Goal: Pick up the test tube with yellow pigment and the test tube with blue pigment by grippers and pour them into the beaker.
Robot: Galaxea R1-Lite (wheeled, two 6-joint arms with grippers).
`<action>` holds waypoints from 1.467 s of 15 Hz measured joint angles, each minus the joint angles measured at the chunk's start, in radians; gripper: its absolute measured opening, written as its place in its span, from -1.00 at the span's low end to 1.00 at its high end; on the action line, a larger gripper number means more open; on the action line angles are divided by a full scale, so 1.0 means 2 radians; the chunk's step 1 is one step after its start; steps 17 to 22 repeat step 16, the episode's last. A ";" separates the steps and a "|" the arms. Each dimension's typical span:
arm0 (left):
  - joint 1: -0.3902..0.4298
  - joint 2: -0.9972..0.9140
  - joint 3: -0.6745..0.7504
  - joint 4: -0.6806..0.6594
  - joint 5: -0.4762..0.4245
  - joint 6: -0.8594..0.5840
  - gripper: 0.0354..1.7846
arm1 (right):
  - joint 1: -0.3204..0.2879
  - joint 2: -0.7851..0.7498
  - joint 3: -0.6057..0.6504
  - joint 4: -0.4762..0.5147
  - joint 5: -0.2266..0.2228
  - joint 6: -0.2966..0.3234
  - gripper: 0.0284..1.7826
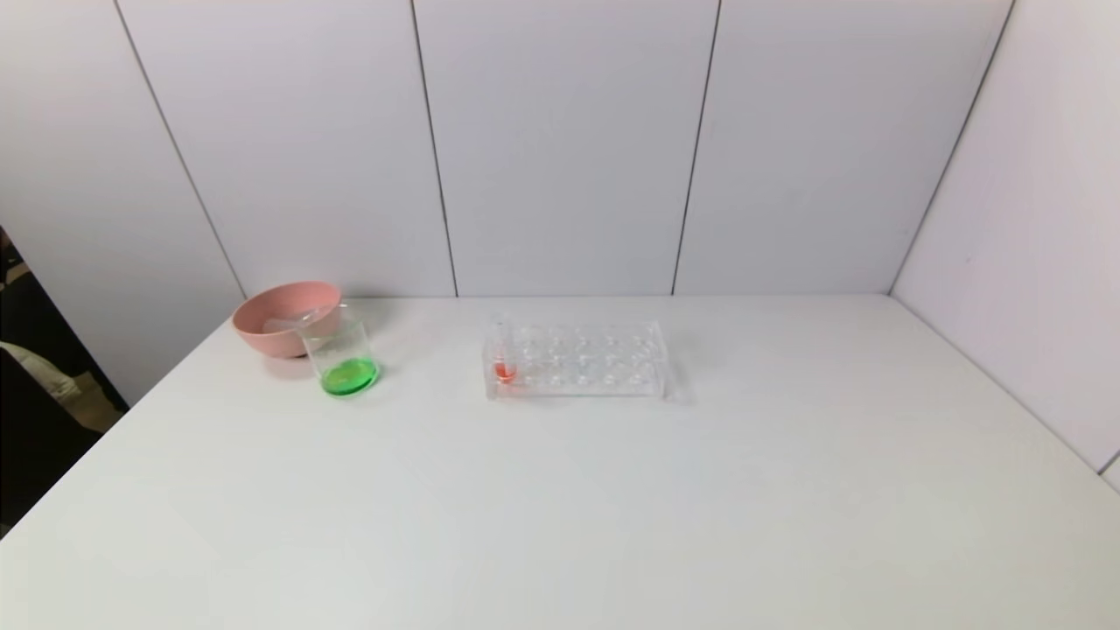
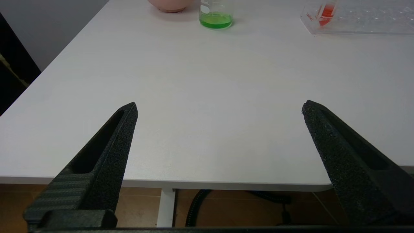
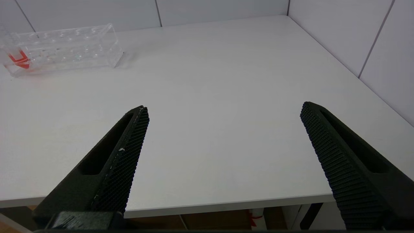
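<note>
Beaker (image 1: 343, 359), left of frame centre, holds green liquid; no yellow or blue tube visible. Keep left end effector (image 2: 220, 108) and right end effector (image 3: 224, 110) released, parked off the counter (image 1: 560, 490).

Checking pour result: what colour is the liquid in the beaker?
Green liquid in the beaker; clearest in the left wrist view.

Pink bowl (image 1: 285, 317), clear glass beaker (image 1: 343, 357) with bright green liquid, clear rack (image 1: 577, 359) holding a red-orange patch, plain white table (image 1: 560, 490), black left gripper (image 2: 220, 106) with grainy fingers (image 2: 113, 152), black right gripper (image 3: 224, 110) with cross-hatched fingers (image 3: 126, 161)
</note>
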 joint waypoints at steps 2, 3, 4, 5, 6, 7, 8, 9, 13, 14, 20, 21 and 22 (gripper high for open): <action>0.000 0.000 0.000 0.000 0.000 -0.001 0.99 | 0.000 0.000 0.000 0.000 0.000 0.000 0.92; 0.000 0.000 0.000 0.000 0.000 -0.001 0.99 | 0.000 0.000 0.000 0.000 0.000 0.000 0.92; 0.000 0.000 0.000 0.000 0.000 -0.001 0.99 | 0.000 0.000 0.000 0.000 0.000 0.000 0.92; 0.000 0.000 0.000 0.000 0.000 -0.001 0.99 | 0.000 0.000 0.000 0.000 0.000 0.000 0.92; 0.000 0.000 0.000 0.000 0.000 -0.001 0.99 | 0.000 0.000 0.000 0.000 0.000 0.000 0.92; 0.000 0.000 0.000 0.000 0.000 -0.001 0.99 | 0.000 0.000 0.000 0.000 0.000 0.000 0.92; 0.000 0.000 0.000 0.000 0.000 -0.001 0.99 | 0.000 0.000 0.000 0.000 0.000 0.000 0.92; 0.000 0.000 0.000 0.000 0.000 -0.001 0.99 | 0.000 0.000 0.000 0.000 0.000 0.000 0.92; 0.000 0.000 0.000 0.000 0.000 -0.001 0.99 | 0.000 0.000 0.000 0.001 0.000 0.001 0.92; 0.000 0.000 0.000 0.000 0.000 -0.001 0.99 | 0.000 0.000 0.000 0.001 0.000 0.001 0.92; 0.000 0.000 0.000 0.000 0.000 -0.001 0.99 | 0.000 0.000 0.000 0.001 0.000 0.000 0.92; 0.000 0.000 0.000 0.000 0.000 -0.001 0.99 | 0.000 0.000 0.000 0.001 0.000 0.000 0.92; 0.000 0.000 0.000 0.000 0.000 -0.001 0.99 | 0.000 0.000 0.000 0.001 0.000 0.000 0.92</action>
